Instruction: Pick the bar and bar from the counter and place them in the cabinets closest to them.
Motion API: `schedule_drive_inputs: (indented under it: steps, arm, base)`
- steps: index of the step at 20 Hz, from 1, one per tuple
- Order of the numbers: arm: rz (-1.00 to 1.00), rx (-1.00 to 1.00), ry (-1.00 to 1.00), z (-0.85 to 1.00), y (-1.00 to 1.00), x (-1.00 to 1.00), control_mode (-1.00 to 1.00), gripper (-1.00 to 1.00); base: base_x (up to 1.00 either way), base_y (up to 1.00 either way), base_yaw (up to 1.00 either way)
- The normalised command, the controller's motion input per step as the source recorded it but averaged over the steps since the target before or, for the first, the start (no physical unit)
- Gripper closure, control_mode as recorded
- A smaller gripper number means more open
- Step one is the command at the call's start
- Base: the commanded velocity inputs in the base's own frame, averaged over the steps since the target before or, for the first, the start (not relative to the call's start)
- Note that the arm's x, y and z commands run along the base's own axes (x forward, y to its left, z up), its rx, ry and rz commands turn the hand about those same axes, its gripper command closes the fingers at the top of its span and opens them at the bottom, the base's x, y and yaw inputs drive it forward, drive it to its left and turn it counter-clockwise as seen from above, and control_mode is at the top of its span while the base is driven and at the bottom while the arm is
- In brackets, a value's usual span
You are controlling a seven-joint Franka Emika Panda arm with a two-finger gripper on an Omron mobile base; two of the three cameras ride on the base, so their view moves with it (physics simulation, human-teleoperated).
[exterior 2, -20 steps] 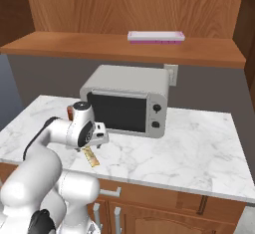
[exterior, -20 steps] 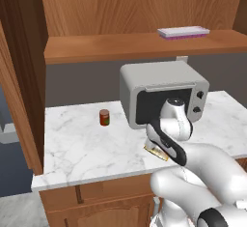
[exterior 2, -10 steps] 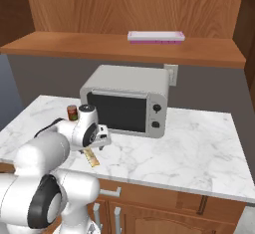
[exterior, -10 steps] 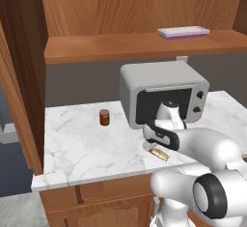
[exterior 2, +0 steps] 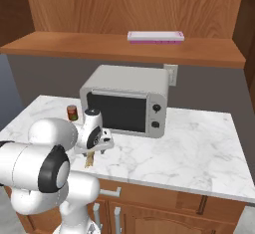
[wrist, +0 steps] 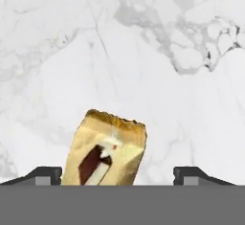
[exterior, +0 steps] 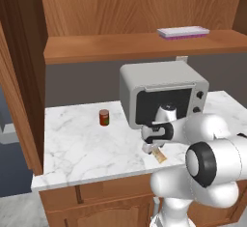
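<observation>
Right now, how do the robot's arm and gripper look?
The arm is glossy white, made of rounded segments with dark round caps at the joints. The gripper has two small dark finger tips. I see no cables or markings.

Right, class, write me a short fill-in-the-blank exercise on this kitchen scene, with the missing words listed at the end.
1. The tan-golden bar lies on the ____ counter.
2. The gripper hangs over the bar with its jaws ____.
3. The small red jar stands to the ____ of the microwave in the left base view.
4. The flat white and purple packet lies on the wooden ____.

Missing words: marble; open; left; shelf
</observation>
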Motion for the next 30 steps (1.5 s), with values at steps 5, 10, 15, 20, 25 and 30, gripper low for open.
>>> schedule_drive_inputs:
  steps: [5, 10, 15, 20, 25, 30]
  arm:
    - [0.0, 0.0, 0.0, -0.45, 0.11, 0.0, -1.0, 1.0]
    - [0.0, 0.0, 0.0, 0.0, 0.01, 0.0, -1.0, 1.0]
    - [-0.03, 0.03, -0.07, 0.38, 0.0, -0.05, -1.0, 1.0]
    - [-0.05, 0.06, -0.11, 0.77, 0.0, -0.09, -1.0, 1.0]
    - [-0.03, 0.07, -0.11, 0.75, 0.0, -0.21, -1.0, 1.0]
    - [0.0, 0.06, -0.08, 0.7, 0.0, -0.33, -1.0, 1.0]
  base:
    - [0.0, 0.0, 0.0]
    - [0.0, 0.0, 0.0]
    - [0.0, 0.0, 0.0]
    - [0.0, 0.0, 0.0]
    - [0.0, 0.0, 0.0]
    - [0.0, 0.0, 0.0]
